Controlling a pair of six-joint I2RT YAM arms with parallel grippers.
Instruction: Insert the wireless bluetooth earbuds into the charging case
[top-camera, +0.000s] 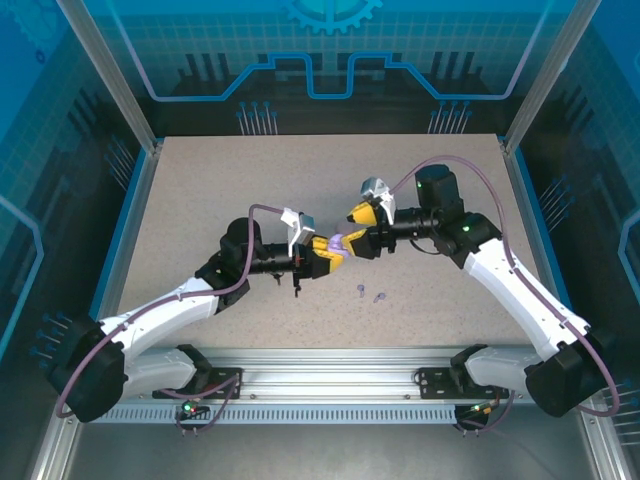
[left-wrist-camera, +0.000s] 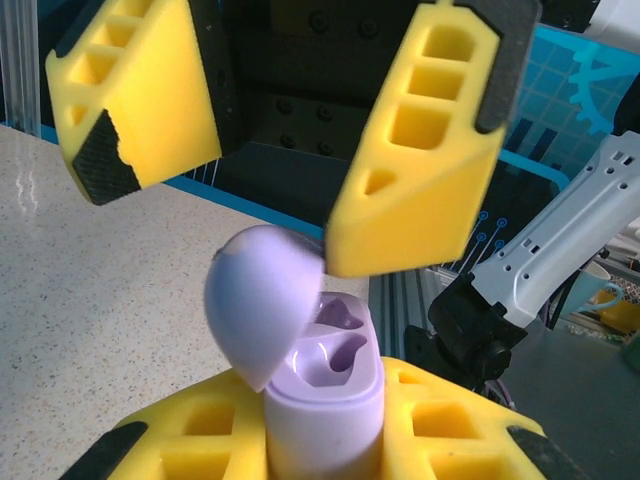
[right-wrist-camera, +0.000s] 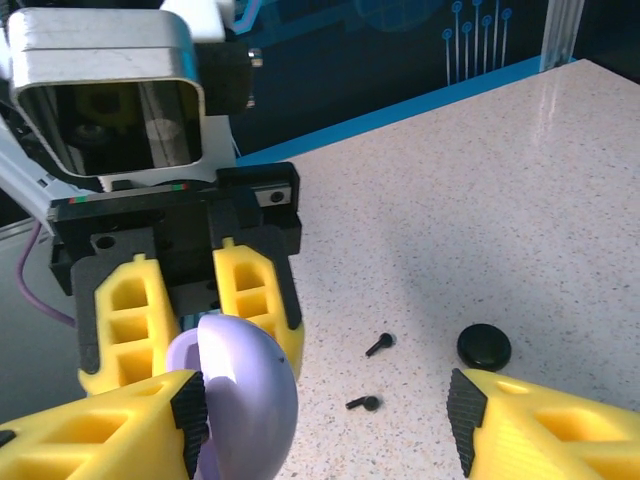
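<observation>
lilac charging case (left-wrist-camera: 325, 420), lid (left-wrist-camera: 262, 300) hinged open, clamped upright in left gripper (top-camera: 337, 249), right gripper (top-camera: 354, 228) jaws apart, one finger at the lid, two earbuds (top-camera: 360, 291) on table (top-camera: 250, 180) nearby

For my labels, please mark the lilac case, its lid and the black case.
lilac case (left-wrist-camera: 325, 410), left wrist view, body front.
lid (left-wrist-camera: 262, 300), left wrist view, outer dome.
black case (right-wrist-camera: 484, 346), right wrist view, top face.

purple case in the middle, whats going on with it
The left pincer is shut on the lilac case, holding it off the table with its lid flipped open and both slots empty. The right pincer is open, one finger right at the lid. Two earbuds lie on the table nearby, not yet picked up.
</observation>
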